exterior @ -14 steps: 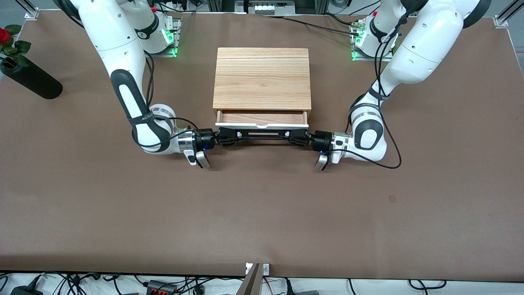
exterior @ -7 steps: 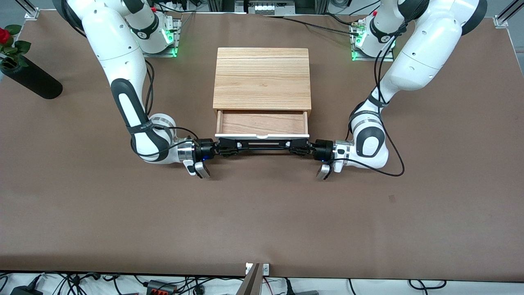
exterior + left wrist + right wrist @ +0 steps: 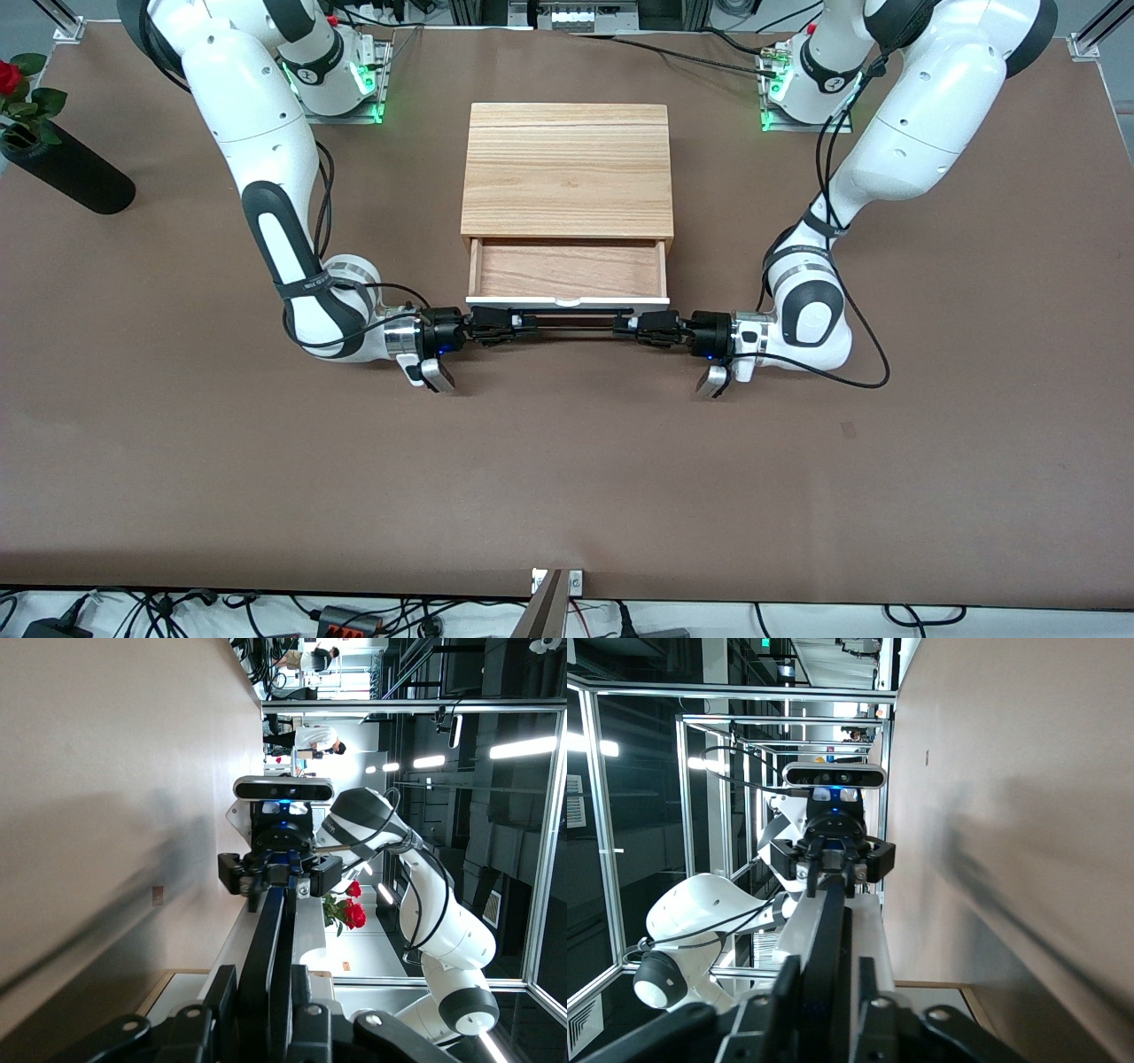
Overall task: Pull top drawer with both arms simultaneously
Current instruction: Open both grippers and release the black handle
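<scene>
Brown table (image 3: 567,461), unlabelled top drawer (image 3: 567,270) open, both end effectors (image 3: 518,322) (image 3: 631,325) on handle (image 3: 571,318).

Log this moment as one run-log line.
left hand: opening at handle | right hand: opening at handle | top drawer: partly open, nothing visible inside | cabinet: mid-table

My left claw (image 3: 633,327) and right claw (image 3: 507,324) cover the ends of the top drawer's (image 3: 567,270) black handle (image 3: 574,322), its white front faces toward the front camera, and its rear stays inside the cabinet (image 3: 567,170).
</scene>
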